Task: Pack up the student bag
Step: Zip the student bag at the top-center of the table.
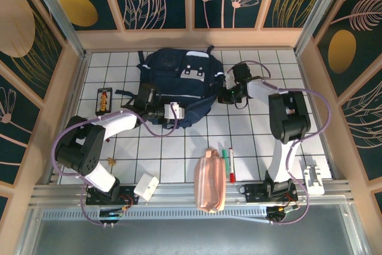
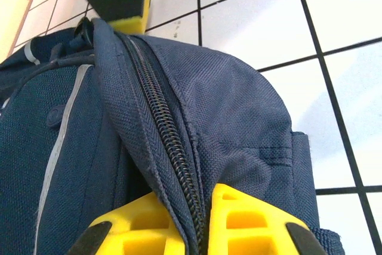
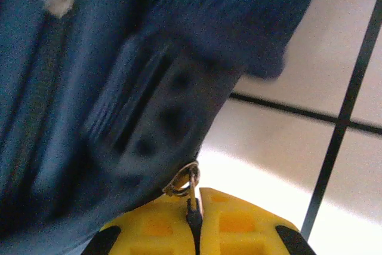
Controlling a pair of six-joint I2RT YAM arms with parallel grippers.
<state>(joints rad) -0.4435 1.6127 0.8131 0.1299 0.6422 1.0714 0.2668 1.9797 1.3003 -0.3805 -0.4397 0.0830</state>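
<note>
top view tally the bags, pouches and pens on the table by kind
navy backpack: 1
pink pencil pouch: 1
marker pens: 2
total: 4

Right wrist: student bag (image 3: 89, 88) fabric smeared out of focus against my lens; strap hardware unreadable. Tail of the metal ring (image 3: 182, 180) vanishes between right gripper (image 3: 195, 200) fingers, cropped at bottom edge. Left wrist: zipper (image 2: 164, 141) disappears between left gripper (image 2: 200, 207) fingers, likewise cropped. Overhead, left-centre: black packet (image 1: 104, 101), print too small for me.

Black-and-white arms (image 1: 116, 123) with purple cables (image 1: 54, 150) and yellow claw fingers (image 2: 250, 219).
</note>
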